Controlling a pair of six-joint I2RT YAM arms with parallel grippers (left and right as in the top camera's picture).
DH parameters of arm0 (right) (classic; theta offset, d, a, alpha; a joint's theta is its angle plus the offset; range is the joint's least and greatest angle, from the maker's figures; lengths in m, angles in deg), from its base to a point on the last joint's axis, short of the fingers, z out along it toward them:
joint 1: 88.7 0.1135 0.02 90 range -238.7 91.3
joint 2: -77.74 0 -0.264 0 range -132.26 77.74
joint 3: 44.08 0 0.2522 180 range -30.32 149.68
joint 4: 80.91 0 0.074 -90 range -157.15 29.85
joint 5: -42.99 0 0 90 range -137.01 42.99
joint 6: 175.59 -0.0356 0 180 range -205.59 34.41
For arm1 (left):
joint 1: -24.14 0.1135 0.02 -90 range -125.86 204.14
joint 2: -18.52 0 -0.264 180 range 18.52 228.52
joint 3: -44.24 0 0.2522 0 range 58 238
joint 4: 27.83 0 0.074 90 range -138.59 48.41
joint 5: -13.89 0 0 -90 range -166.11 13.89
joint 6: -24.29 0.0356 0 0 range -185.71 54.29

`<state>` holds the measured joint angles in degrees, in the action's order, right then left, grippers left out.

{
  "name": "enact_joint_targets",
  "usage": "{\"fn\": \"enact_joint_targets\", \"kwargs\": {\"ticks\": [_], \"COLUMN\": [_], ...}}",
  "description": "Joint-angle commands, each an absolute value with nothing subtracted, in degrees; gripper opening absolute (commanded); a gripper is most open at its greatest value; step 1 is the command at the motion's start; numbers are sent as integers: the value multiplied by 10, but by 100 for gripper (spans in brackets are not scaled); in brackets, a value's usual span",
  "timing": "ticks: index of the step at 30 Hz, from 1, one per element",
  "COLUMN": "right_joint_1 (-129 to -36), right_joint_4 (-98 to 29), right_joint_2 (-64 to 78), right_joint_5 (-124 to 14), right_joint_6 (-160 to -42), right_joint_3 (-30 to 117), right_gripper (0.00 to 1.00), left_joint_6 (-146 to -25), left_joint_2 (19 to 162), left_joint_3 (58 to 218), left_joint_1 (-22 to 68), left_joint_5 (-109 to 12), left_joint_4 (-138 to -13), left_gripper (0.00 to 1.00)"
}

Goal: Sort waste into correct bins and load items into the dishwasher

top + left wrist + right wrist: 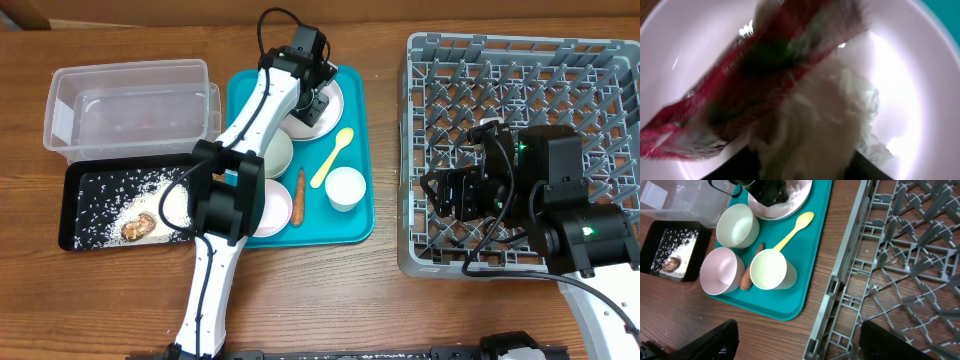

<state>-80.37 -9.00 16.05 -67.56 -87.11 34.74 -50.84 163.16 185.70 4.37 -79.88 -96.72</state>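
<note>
Now squeeze red wrapper [740,65] and napkin [815,125] together, lift slowly off pink plate [922,100]. I cannot tell if left gripper [316,98] holds them; right gripper [810,342] is apart.

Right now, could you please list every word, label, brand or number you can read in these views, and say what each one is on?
Wrapper: pale print on the red foil, too blurred to read.
Nothing else is legible: no lettering shows on the tub, black tray, teal tray, rack, cup or spoon.
</note>
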Motion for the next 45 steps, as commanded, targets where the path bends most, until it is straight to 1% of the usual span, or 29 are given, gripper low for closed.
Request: {"fn": "enact_joint_targets", "kwargs": {"ticks": [1,2,3,4,11,16,21,25,30,35,36,39,40,41,42,43,44,45], "right_joint_1": [-805,-805,-805,-805,-805,-805,-805,-805,-805,-805,-805,-805,-805,-805,-805,-805,-805,-805], "right_joint_4": [-92,-92,-92,-92,-92,-91,-92,-91,-85,-83,-83,-85,-85,-86,-86,-86,-86,-86], "right_joint_2": [160,160,160,160,160,160,160,160,160,160,160,160,160,160,160,160,160,160], "right_joint_5": [-677,-677,-677,-677,-677,-677,-677,-677,-677,-677,-677,-677,-677,-677,-677,-677,-677,-677], "right_joint_6": [-873,-874,-873,-873,-874,-874,-878,-887,-887,-886,-886,-886,-886,-886,-886,-886,-886,-886], "right_joint_3": [355,355,355,355,355,355,355,355,355,355,355,355,355,355,355,355,355,355], "right_gripper": [80,80,80,80,80,80,80,80,80,80,80,80,80,80,80,80,80,80], "left_joint_6": [-505,-505,-505,-506,-555,-619,-633,-680,-764,-791,-791,-790,-787,-779,-770,-764,-763,-760], "left_joint_2": [1669,1670,1670,1670,1640,1593,1541,1505,1501,1523,1529,1543,1551,1555,1561,1564,1566,1566], "left_joint_3": [1864,1864,1864,1864,1886,1997,2099,2118,2114,2087,2077,2053,2046,2043,2042,2042,2042,2042], "left_joint_1": [43,43,43,43,44,44,59,102,189,280,295,321,326,329,329,329,328,326], "left_joint_5": [-805,-805,-805,-805,-805,-806,-812,-825,-825,-824,-823,-798,-789,-782,-776,-776,-776,-776], "left_joint_4": [-967,-968,-968,-968,-1003,-1103,-1168,-1208,-1304,-1343,-1340,-1330,-1329,-1332,-1337,-1343,-1346,-1346], "left_gripper": [35,25,17,4,4,4,4,4,4,4,8,26,36,49,58,75,90,100]}}
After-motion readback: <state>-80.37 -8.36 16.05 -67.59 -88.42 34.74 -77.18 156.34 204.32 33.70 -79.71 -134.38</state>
